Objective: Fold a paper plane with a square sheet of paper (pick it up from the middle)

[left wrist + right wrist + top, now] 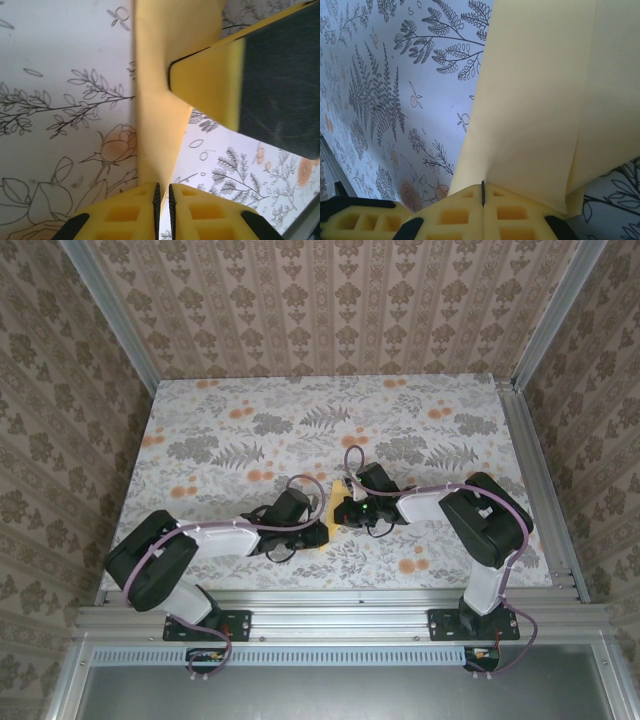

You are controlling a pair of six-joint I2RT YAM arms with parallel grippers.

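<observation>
The square sheet of paper [341,488] is folded into a narrow pale-yellow strip and held just above the cloth, mid-table near the front. My left gripper [324,527] and right gripper [341,510] meet on it from either side. In the left wrist view the paper [155,125] tapers down into my left gripper [164,200], whose pads stand a thin slit apart with the paper's edge between them. The right gripper's finger [205,90] presses the same strip further up. In the right wrist view my right gripper [483,192] is shut tight on the layered paper [535,110]. No finished paper plane shape can be made out.
A flower-print cloth [300,420] covers the table. Patterned walls close it in at the back and on both sides. Aluminium rails [330,605] run along the front edge, where both arm bases are bolted.
</observation>
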